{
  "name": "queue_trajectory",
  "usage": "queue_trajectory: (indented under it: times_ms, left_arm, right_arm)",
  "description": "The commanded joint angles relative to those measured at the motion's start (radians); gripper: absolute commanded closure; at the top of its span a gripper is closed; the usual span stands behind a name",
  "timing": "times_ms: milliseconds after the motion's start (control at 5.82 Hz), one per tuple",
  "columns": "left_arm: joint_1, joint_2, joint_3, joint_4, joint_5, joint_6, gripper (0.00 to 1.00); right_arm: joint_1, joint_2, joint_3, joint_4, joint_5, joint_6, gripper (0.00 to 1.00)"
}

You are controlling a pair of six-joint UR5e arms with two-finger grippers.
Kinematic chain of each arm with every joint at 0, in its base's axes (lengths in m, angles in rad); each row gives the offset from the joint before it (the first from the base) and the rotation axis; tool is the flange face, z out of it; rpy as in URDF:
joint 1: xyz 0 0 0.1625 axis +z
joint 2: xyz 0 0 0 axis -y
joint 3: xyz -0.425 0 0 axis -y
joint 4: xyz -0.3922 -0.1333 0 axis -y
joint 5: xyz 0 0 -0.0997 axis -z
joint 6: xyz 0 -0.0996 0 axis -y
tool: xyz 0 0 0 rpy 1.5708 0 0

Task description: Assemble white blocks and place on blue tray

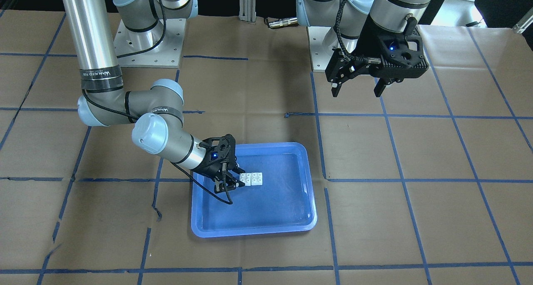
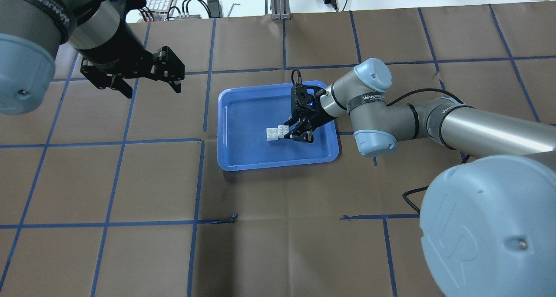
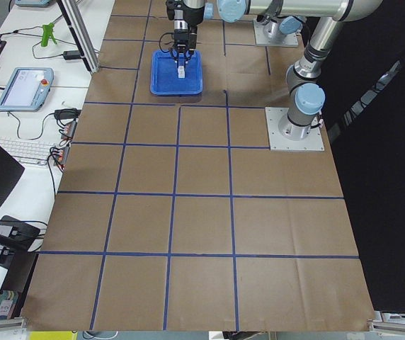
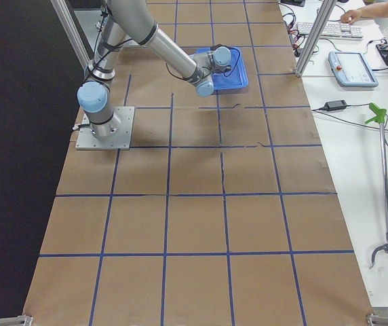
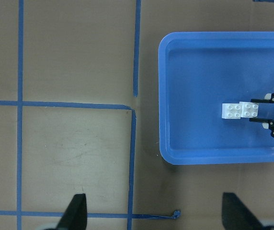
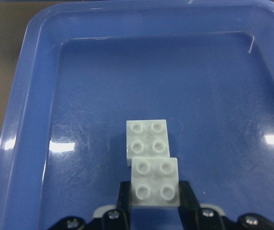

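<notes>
Two white blocks lie side by side and touching inside the blue tray (image 1: 250, 231). My right gripper (image 1: 237, 178) reaches low into the tray and is shut on the nearer white block (image 6: 154, 182), with a finger against each side. The other white block (image 6: 147, 139) sits just beyond it, overlapped at one edge. Both blocks show in the overhead view (image 2: 278, 132) and in the left wrist view (image 5: 240, 110). My left gripper (image 2: 150, 86) hangs open and empty high above the table, well away from the tray (image 2: 278, 166).
The table is covered in brown paper with a blue tape grid (image 2: 200, 179). The two arm bases (image 1: 150, 39) stand at the robot's side. A keyboard, pendant and cables (image 3: 25, 88) lie on the side bench past the table edge.
</notes>
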Motion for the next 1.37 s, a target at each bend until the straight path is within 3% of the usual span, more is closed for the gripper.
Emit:
queue_trajectory:
  times_ms: [0, 1202]
  left_arm:
    - [0.000, 0.002, 0.005, 0.001, -0.002, 0.000, 0.01]
    - [0.000, 0.004, 0.011, 0.001, 0.000, -0.001, 0.01]
  right_arm:
    - [0.001, 0.000, 0.000, 0.002, -0.001, 0.004, 0.72]
    - [0.001, 0.002, 0.000, 0.008, -0.003, 0.004, 0.70]
